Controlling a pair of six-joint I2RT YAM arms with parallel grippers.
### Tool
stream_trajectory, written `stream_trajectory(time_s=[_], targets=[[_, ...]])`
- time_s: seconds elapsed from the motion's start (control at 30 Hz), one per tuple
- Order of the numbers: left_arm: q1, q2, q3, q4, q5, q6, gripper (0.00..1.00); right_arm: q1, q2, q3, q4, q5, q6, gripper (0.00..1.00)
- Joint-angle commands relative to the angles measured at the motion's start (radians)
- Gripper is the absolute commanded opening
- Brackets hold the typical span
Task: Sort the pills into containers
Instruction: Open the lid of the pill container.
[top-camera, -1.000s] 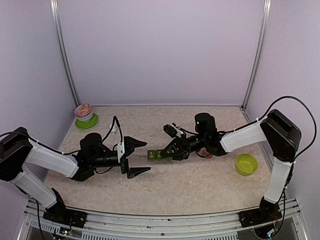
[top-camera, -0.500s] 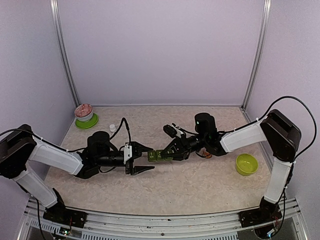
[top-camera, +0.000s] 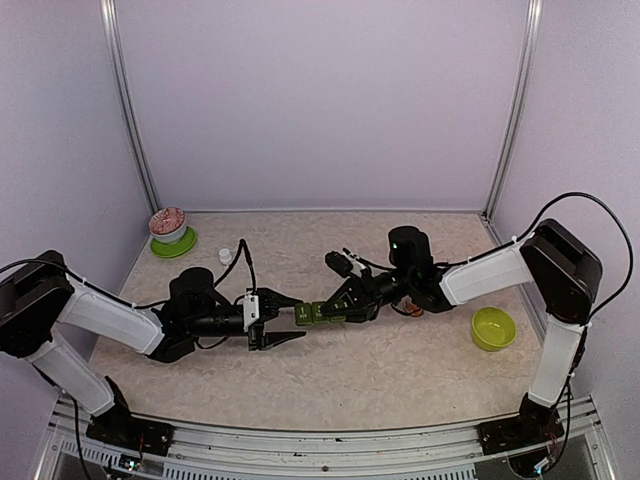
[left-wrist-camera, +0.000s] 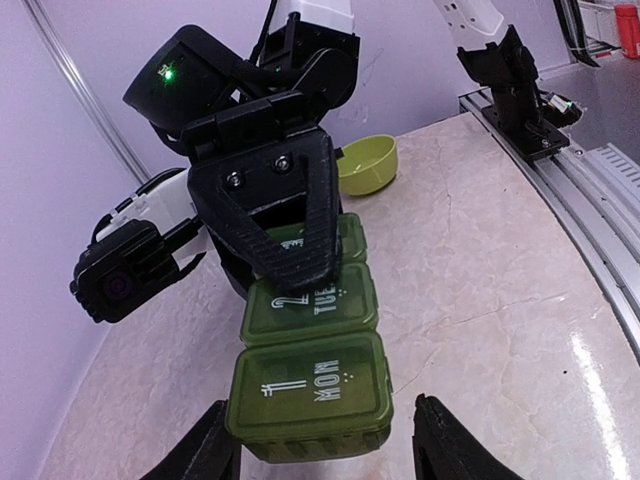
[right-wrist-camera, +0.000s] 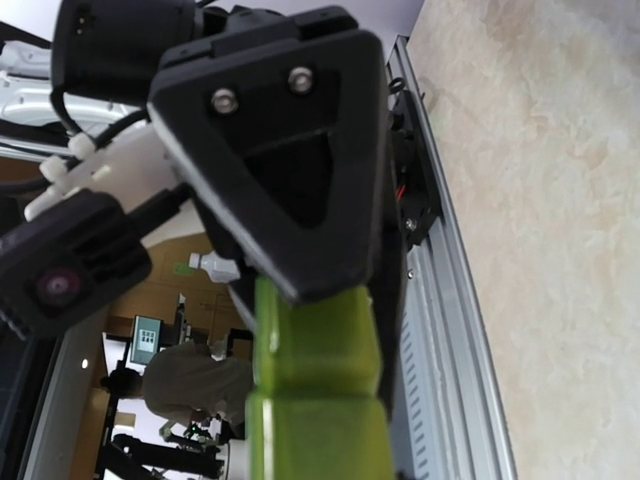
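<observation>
The counter (top-camera: 400, 370) is a beige, marbled slab. A lime-green bowl (top-camera: 492, 328) sits on its right side. Far to the left of that bowl and further back stands a white bowl of reddish bits (top-camera: 168, 224) on a green saucer (top-camera: 176, 244). A small white bottle (top-camera: 226, 255) stands on the bowl's left too, nearer than the saucer. The containers (top-camera: 312, 314), held in the right hand (top-camera: 335, 310) left of the bowl, do not touch the counter.

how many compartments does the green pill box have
3 on the pill box: MON compartment nearest the left hand, TUE compartment in the middle, third compartment partly under the right hand.
</observation>
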Motion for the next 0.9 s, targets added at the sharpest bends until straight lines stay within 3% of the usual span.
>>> stream_trajectory(time_s=[0.0, 0.43, 0.87], targets=[[-0.007, -0.020, -0.023, 0.071, -0.007, -0.004, 0.57, 0.009, 0.003, 0.011, 0.024, -0.014, 0.006, 0.00], [-0.007, -0.015, -0.033, 0.139, 0.014, -0.044, 0.60, 0.008, 0.012, -0.004, 0.047, -0.016, 0.016, 0.00], [-0.013, -0.002, -0.011, 0.112, 0.021, -0.034, 0.55, 0.009, 0.006, -0.017, 0.063, -0.016, 0.027, 0.00]])
